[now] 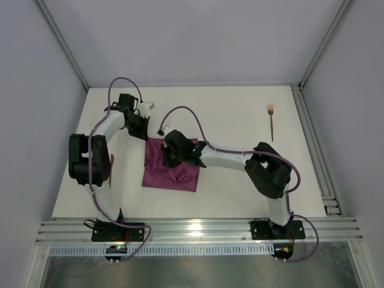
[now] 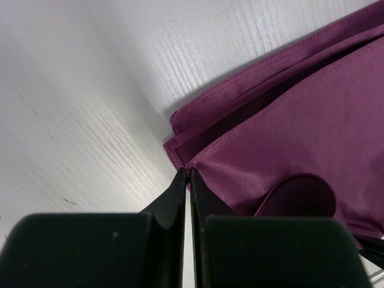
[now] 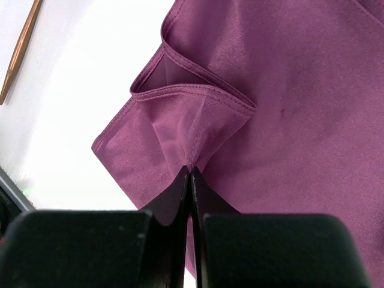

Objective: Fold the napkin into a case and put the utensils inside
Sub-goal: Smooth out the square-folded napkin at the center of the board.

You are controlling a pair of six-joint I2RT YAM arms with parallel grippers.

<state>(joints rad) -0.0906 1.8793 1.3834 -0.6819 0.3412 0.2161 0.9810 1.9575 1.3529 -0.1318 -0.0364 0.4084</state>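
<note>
My right claw [image 3: 189, 171] was clamped on the napkin [image 1: 170, 175], its tips pressed together with a pucker of cloth drawn up between them beside a folded edge. My left claw [image 2: 187, 174] was closed too, tips meeting right at the napkin's far-left corner. I could not tell whether any cloth was caught there. The napkin lay partly folded mid-tabletop [image 1: 234, 114]. The fork [image 1: 272, 122] lay well apart at the far right, and a second thin copper utensil [image 3: 20, 51] lay left of the napkin.
</note>
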